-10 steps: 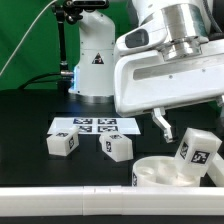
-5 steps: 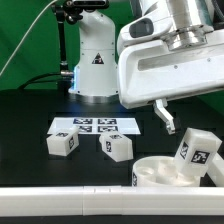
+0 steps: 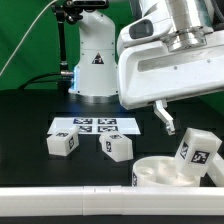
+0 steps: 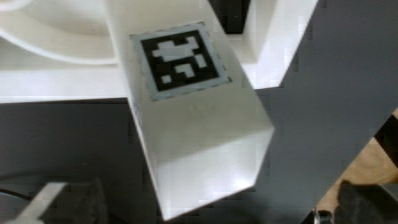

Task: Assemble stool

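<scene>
The round white seat lies at the exterior view's lower right. One tagged leg stands upright in it, tilted slightly. My gripper hangs just above that leg, open, and only one finger shows clearly. In the wrist view the same leg runs down the middle with its tag facing me, and the seat lies behind it. My gripper is spread wide with nothing in it. Two more legs lie loose on the black table.
The marker board lies flat behind the loose legs. A long white bar runs along the front edge. The arm's white base stands at the back, before a green backdrop.
My gripper has opened the last bit and risen slightly from the leg in the seat. The leg stays standing, and nothing else has moved.
</scene>
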Controlling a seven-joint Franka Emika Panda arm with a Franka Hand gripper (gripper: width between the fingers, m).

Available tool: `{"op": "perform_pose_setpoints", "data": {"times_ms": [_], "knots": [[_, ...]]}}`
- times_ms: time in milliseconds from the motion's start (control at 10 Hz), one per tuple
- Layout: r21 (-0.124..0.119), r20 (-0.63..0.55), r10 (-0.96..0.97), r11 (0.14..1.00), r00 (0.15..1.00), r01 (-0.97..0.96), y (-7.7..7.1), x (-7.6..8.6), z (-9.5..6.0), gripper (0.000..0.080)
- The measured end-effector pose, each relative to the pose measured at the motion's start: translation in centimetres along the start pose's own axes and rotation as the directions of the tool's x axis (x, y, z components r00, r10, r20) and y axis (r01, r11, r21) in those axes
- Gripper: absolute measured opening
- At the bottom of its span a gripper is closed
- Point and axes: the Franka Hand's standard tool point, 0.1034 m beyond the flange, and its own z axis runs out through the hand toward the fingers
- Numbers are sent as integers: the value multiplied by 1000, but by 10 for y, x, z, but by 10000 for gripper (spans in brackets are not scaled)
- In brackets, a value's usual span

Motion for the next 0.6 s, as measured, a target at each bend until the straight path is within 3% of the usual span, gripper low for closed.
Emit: {"op": "perform_pose_setpoints", "data": {"times_ms": [200,600], "knots": [[9,54,2,1000,999,-3,1,-1,-3,648],[60,309,7,998,951,-27,9,-3,-18,648]]}}
